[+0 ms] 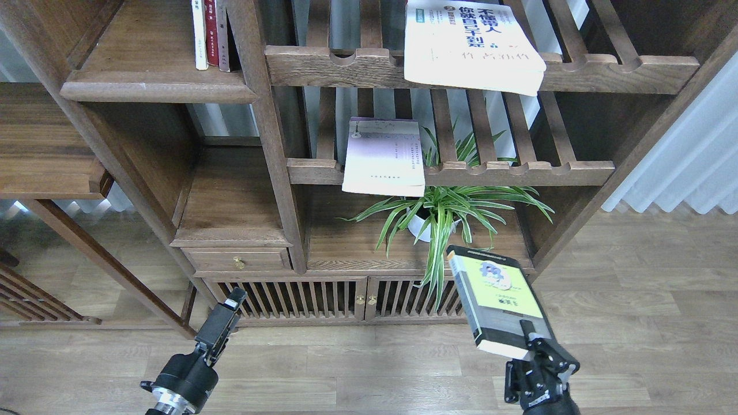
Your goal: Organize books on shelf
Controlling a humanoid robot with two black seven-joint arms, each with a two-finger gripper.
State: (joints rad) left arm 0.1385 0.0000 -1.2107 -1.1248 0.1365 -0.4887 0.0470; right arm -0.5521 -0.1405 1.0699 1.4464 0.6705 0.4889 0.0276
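My right gripper is shut on the near edge of the black-edged yellow-green book and holds it low, in front of the cabinet doors. The large white book with the blue title lies on the upper slatted rack. The pale lavender-white book lies on the lower slatted rack and overhangs its front rail. The solid dark-brown shelf is at the upper left. My left gripper is low at the left, empty, with its fingers close together.
Thin white, red and dark spines stand at the right end of the solid shelf. A spider plant in a white pot sits below the lower rack. Slatted cabinet doors are at the bottom. White curtains hang at the right.
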